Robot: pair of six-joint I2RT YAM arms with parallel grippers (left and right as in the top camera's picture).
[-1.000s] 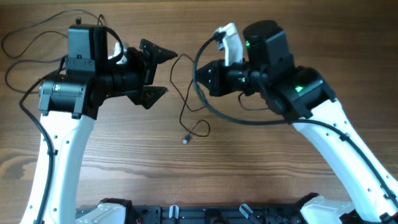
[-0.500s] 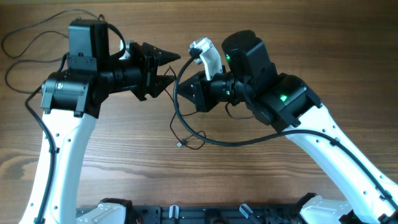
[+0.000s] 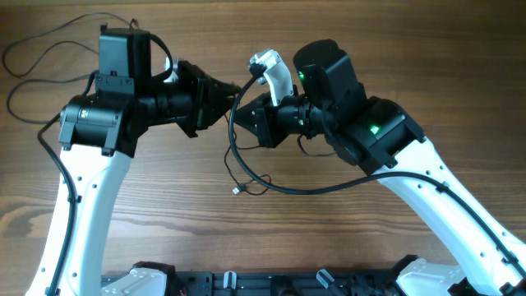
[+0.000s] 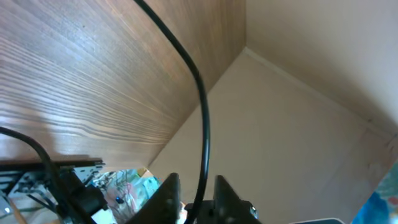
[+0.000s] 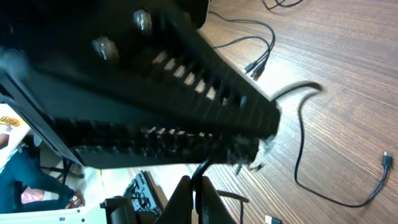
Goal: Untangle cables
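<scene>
By left gripper [image 3: 234, 89], cable [image 5: 300, 146] trailing nearward

The table [image 3: 164, 214] is of brown wood with a clear, dark grain running along it. Beyond its edge a plain beige wall [image 4: 298, 124] stands, and the light is soft and even

The tabletop [image 3: 181, 234] is matt brown wood with visible grain. The cable [image 3: 236, 190] has a smooth dark sheath. The arm shells [image 3: 86, 210] are glossy white plastic.

Both arms reach inward, left hand [image 3: 233, 89] still closing and right hand [image 3: 238, 123] pinched shut, tips nearly meeting
</scene>
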